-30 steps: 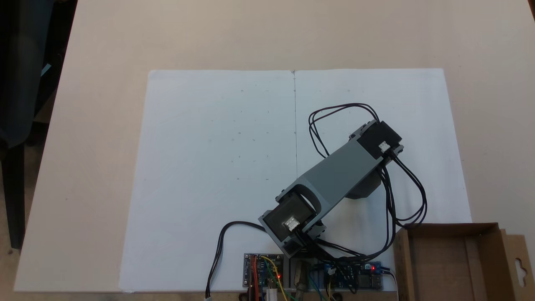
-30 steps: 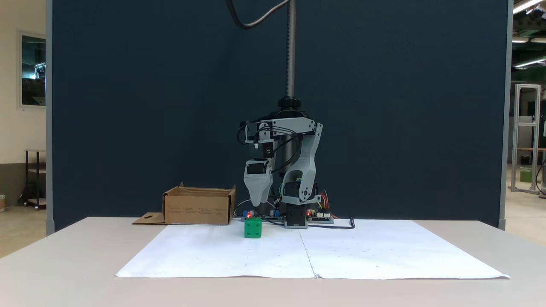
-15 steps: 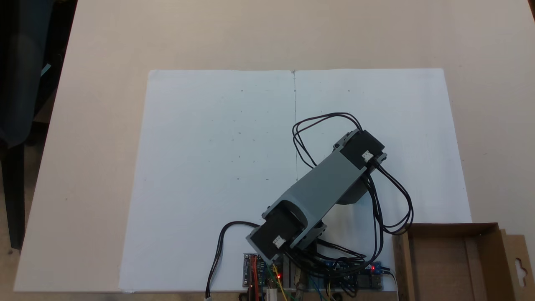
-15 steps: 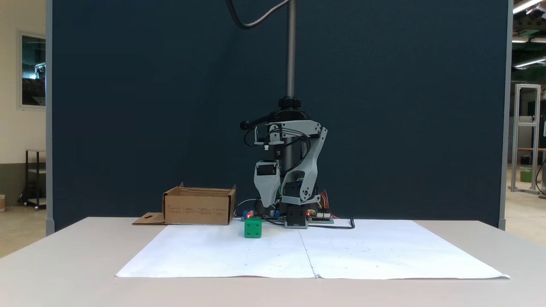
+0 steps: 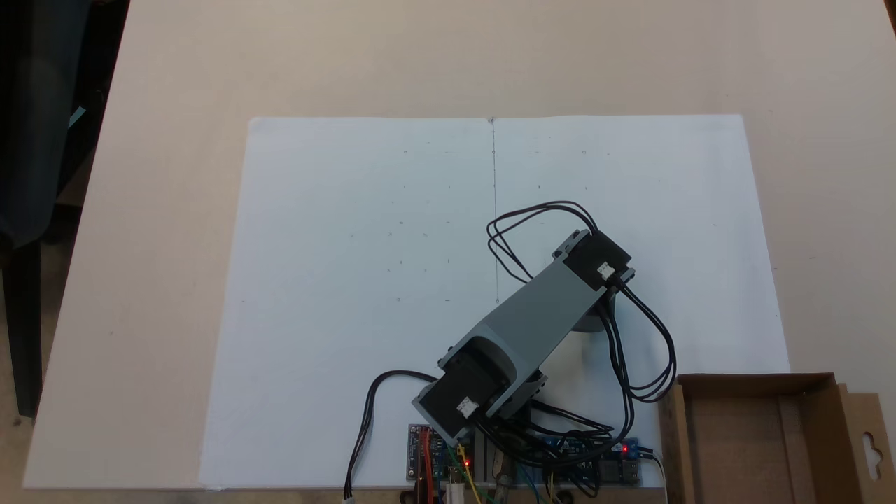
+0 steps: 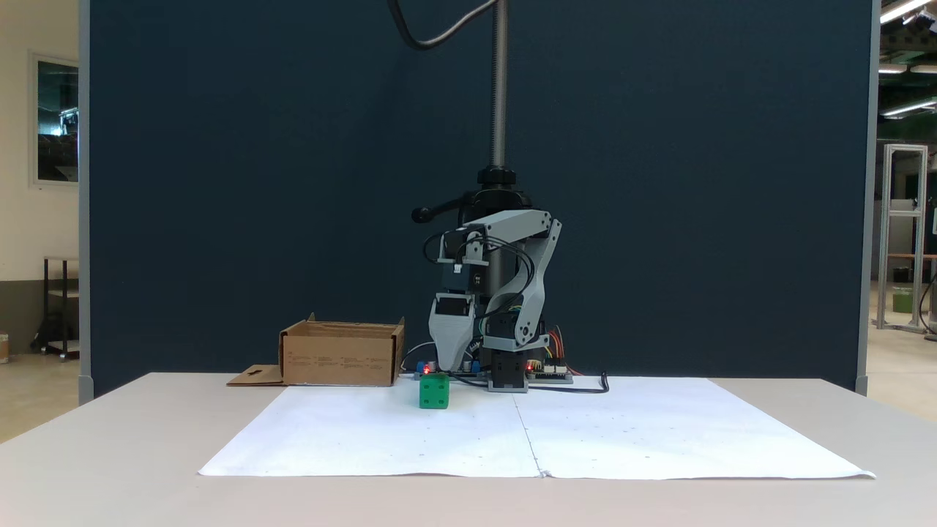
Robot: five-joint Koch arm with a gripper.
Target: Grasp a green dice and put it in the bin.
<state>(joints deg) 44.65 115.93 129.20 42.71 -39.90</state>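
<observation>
Right, starting at the left of a fixed view from the front: the bin [image 6: 341, 354] sits on the table [image 6: 110, 454], its flap with the cutout lying flat on its left side, and it stands off to the left of the gripper [image 6: 453, 364], clearly apart from it. Next along, the green dice [image 6: 434, 391] rests on the white paper [image 6: 659, 432], just to the left of the gripper's tip and nearer the camera, with a gap between them as far as this angle lets me judge. Four dark pips show on the face turned to the camera. The gripper points straight down, its grey tapered end low over the paper, and the jaws line up one behind the other here, so I cannot tell how far apart they are or whether anything is between them. Behind it to the right the arm [image 6: 523, 278] folds up over its base, beside circuit boards with red lights glowing. From above, in a fixed view, the arm [image 5: 539, 315] reaches diagonally up and right across the paper [image 5: 350, 280], covering the gripper and the dice below, and the bin [image 5: 770, 434] sits at the lower right corner.
</observation>
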